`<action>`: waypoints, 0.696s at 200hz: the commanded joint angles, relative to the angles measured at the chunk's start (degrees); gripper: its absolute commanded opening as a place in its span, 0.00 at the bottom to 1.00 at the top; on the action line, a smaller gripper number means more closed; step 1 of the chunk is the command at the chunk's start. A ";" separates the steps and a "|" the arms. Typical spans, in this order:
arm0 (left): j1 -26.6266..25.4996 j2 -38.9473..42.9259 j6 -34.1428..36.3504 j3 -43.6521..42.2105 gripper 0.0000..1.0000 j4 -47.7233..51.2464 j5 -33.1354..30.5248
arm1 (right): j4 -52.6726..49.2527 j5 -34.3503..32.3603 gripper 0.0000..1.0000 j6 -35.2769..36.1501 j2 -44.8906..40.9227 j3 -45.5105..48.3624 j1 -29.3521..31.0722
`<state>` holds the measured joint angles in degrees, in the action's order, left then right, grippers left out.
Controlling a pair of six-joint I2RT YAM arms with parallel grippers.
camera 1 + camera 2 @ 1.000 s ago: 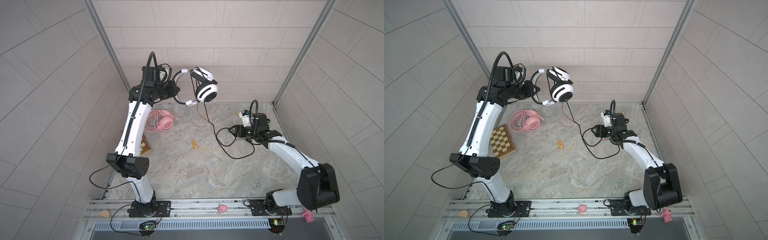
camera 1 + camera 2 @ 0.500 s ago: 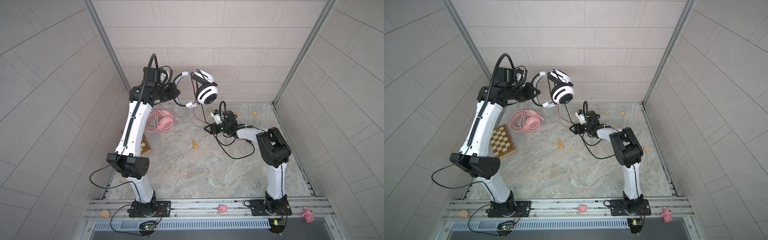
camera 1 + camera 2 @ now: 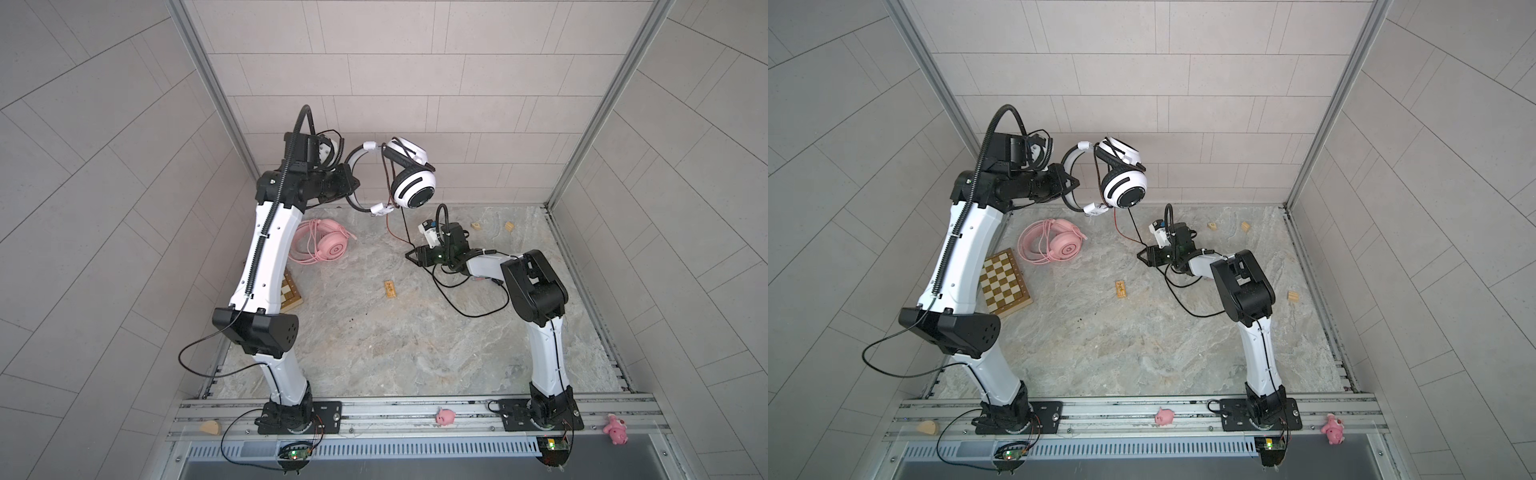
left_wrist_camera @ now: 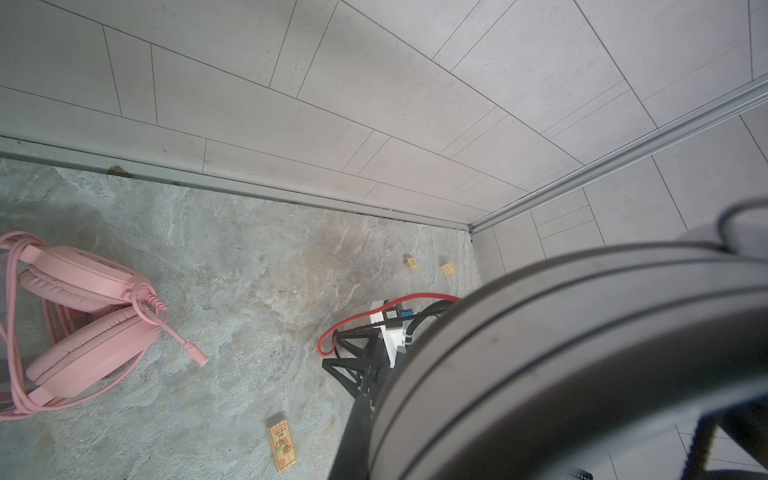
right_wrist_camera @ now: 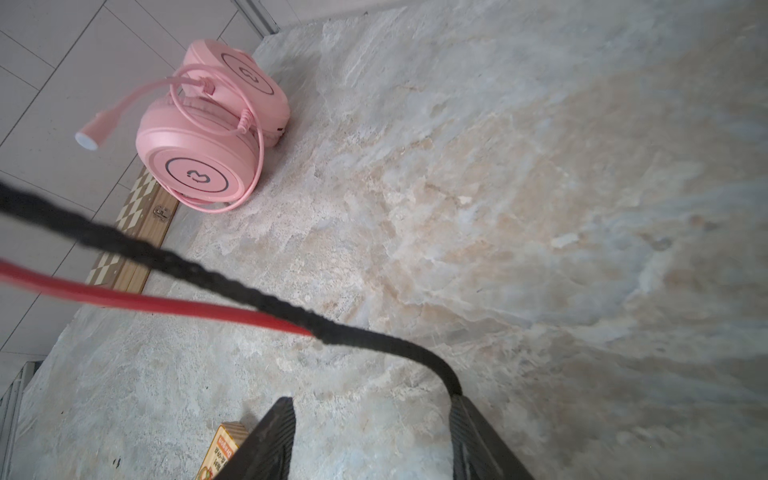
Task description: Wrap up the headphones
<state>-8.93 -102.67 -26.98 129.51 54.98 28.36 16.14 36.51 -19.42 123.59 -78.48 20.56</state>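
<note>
Holding the white headset (image 3: 413,191) aloft seems to be the point of the left arm's pose. The left gripper (image 3: 352,185) is clamped on the headband, high above the table's (image 3: 374,353) back edge, so both cups hang free and the black cable (image 5: 187,262) drops clear of them to the surface. That leaves room to carry the cable round the cups without the table in the way. Dark strands cross the upper cup in both top views, so I judge the winding begun but far from done. Most of the cable lies in loose loops between the table's centre and its right edge, under the right arm.

The right gripper (image 5: 372,411) sits low over the table toward the back edge, just where the cable lands. Its jaws stand apart, and the right wrist view shows the cable bending against one finger, not pinched between the two. A red lead (image 5: 166,301) joins the cable just ahead of that finger. The next need is probably a firm pinch there, then slack fed upward.

The pink headset (image 3: 328,245) rests near the back-left corner with its own cable looped round it. It looks finished and parked clear of the work.
</note>
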 commanded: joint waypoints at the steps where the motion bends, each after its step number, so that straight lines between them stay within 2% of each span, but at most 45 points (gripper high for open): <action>1: -0.21 1.27 -1.03 2.63 0.00 -1.62 2.04 | 0.12 1.17 0.61 -0.35 1.65 -3.74 -0.19; 61: -0.12 1.61 -0.88 3.64 0.00 -0.91 2.73 | -2.63 0.05 0.61 1.27 1.63 -6.17 -0.66; 88: -0.05 1.70 -0.58 3.81 0.00 -0.61 2.84 | -7.72 -2.56 0.60 4.39 1.82 -8.53 -0.67; 105: -0.04 2.01 0.16 3.85 0.00 0.26 2.39 | -9.03 -7.16 0.58 6.55 -0.81 -5.73 -1.03; 139: 0.04 2.40 0.14 2.33 0.00 -0.79 2.20 | -7.70 -6.53 0.58 8.62 -4.23 -0.52 -1.40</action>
<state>-8.93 -102.65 -26.00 130.50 57.28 28.67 10.00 31.57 -14.48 123.04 -81.38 19.53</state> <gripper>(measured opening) 0.067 0.582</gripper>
